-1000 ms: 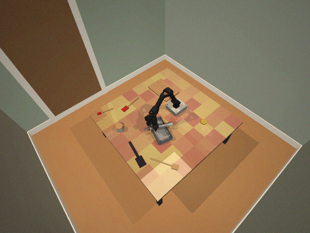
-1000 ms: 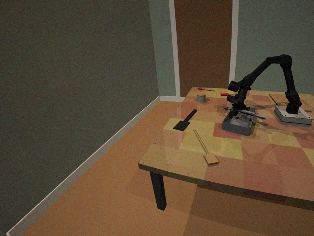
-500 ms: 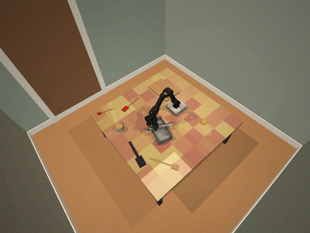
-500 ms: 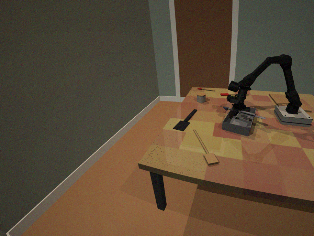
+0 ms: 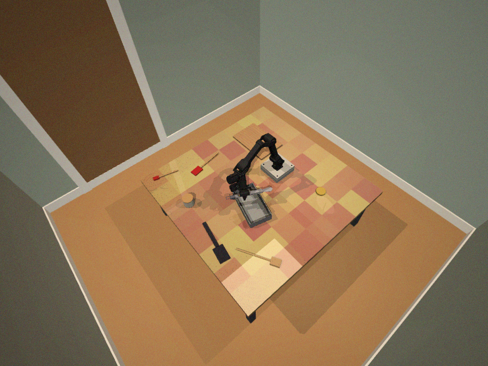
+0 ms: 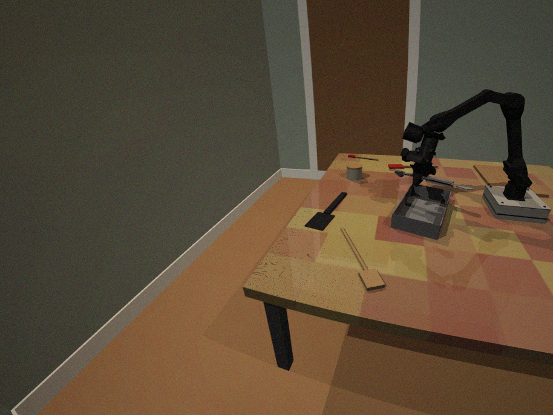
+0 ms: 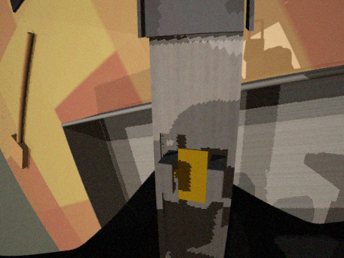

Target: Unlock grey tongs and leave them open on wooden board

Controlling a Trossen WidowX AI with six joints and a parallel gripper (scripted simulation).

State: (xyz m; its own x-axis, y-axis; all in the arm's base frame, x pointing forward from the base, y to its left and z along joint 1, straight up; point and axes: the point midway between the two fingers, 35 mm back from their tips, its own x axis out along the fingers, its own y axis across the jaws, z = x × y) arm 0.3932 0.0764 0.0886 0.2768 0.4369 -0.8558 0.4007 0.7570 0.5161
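Observation:
The long grey tongs (image 5: 261, 190) (image 6: 440, 180) (image 7: 196, 75) are roughly level and hang a little above the roasting tin (image 5: 261, 220) (image 6: 412, 225) (image 7: 83, 162), crossing over its back part. Their arms look closed together. My gripper (image 5: 244, 196) (image 6: 416, 182) (image 7: 179, 176) points down and is shut on the tongs, one black finger on each side, beside a yellow patch on them. The lock's inner state cannot be made out. The wooden board (image 5: 248, 135) (image 6: 491, 173) lies behind, near the arm's base, with nothing on it.
A grey can (image 5: 189, 203) (image 6: 354, 172) stands beyond the tongs' far end. A black spatula (image 5: 221, 253) (image 6: 319, 220) and a wooden spatula (image 5: 275, 261) (image 6: 371, 279) lie in front. Two red-headed tools (image 5: 197, 170) (image 5: 156, 177) lie at the left, a yellow disc (image 5: 320, 191) at the right.

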